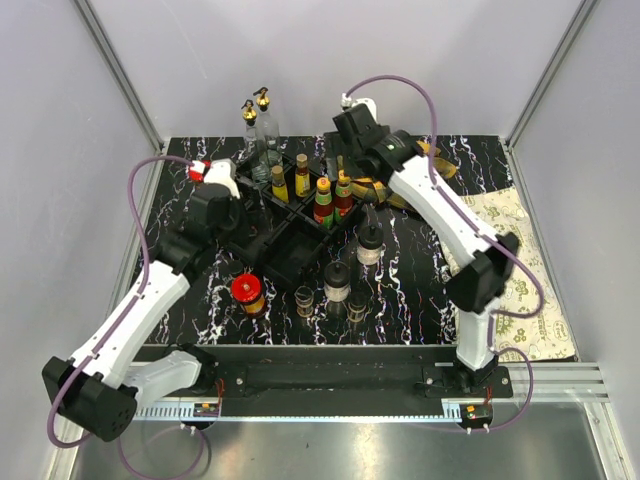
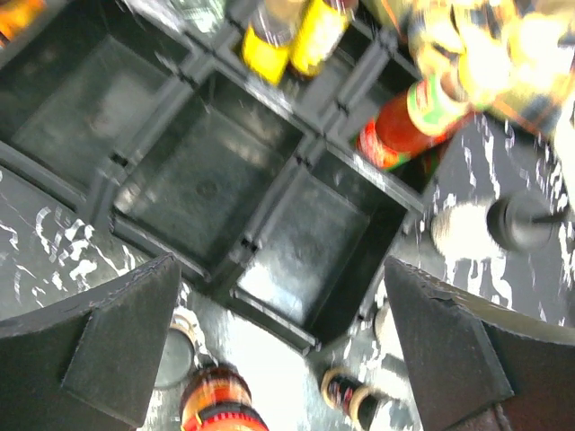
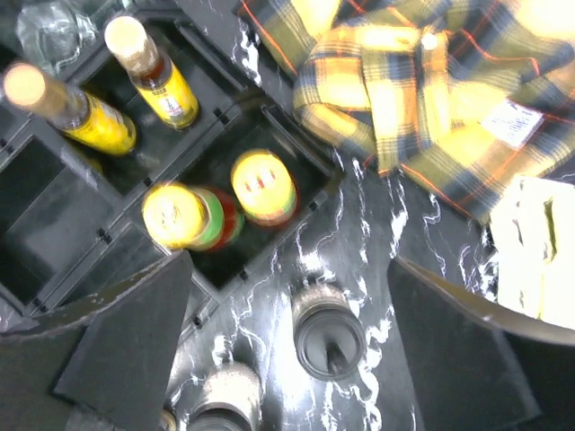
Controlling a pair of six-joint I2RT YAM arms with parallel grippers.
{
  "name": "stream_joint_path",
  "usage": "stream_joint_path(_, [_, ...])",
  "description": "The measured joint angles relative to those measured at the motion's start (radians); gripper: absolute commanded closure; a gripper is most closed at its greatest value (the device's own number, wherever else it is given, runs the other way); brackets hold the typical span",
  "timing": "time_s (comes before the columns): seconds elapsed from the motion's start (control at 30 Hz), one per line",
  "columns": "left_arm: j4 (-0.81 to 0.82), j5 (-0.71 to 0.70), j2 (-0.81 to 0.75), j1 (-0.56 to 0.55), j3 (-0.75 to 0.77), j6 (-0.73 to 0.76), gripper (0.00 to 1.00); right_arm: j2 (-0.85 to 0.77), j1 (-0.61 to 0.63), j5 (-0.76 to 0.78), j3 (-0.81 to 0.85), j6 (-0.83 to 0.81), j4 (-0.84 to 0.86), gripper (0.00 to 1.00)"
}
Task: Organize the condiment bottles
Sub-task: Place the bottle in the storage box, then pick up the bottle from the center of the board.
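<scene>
Right wrist view: right gripper (image 3: 287,269) gapes wide, empty; just ahead, one compartment of the tray (image 3: 301,144) holds two yellow-capped sauce bottles (image 3: 265,187), the next beyond two yellow-labelled bottles (image 3: 166,85).

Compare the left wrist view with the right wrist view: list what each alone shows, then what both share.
Left wrist only: a red-lidded amber jar on the table. Right wrist only: a cream cloth at the right edge. Both: the black divided tray, yellow-labelled bottles standing in it, and a black-capped shaker on the table beside it.
</scene>
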Motion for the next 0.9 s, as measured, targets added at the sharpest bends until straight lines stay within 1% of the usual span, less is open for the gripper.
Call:
stream_joint_path(0.07, [-0.004, -0.007, 0.025, 0.026, 0.043, 0.000, 0.01, -0.090, 0.000, 0.002, -0.113, 0.003, 0.030, 0.00])
stream_joint_path(0.13, [-0.016, -0.025, 0.061, 0.055, 0.100, 0.004, 0.01, -0.219, 0.000, 0.003, -0.280, 0.010, 0.080, 0.00])
stream_joint_path(0.2, [-0.016, -0.042, 0.097, 0.079, 0.146, 0.011, 0.01, -0.323, 0.000, 0.003, -0.407, 0.022, 0.115, 0.00])
stream_joint_path(0.33, [-0.014, -0.067, 0.192, 0.150, 0.237, 0.028, 0.01, -0.496, 0.000, -0.009, -0.614, 0.053, 0.171, 0.00])
stream_joint_path(0.4, [-0.015, -0.071, 0.253, 0.200, 0.279, 0.037, 0.01, -0.554, 0.000, -0.017, -0.688, 0.067, 0.197, 0.00])
stream_joint_path(0.5, [-0.013, -0.070, 0.357, 0.277, 0.348, 0.044, 0.01, -0.602, 0.000, -0.023, -0.774, 0.079, 0.224, 0.00])
stream_joint_path(0.67, [0.009, -0.063, 0.512, 0.377, 0.436, 0.045, 0.01, -0.609, -0.005, -0.034, -0.853, 0.091, 0.254, 0.00])
stream_joint_path(0.9, [0.027, -0.037, 0.730, 0.462, 0.594, 0.044, 0.01, -0.611, -0.011, -0.080, -0.923, 0.129, 0.274, 0.00])
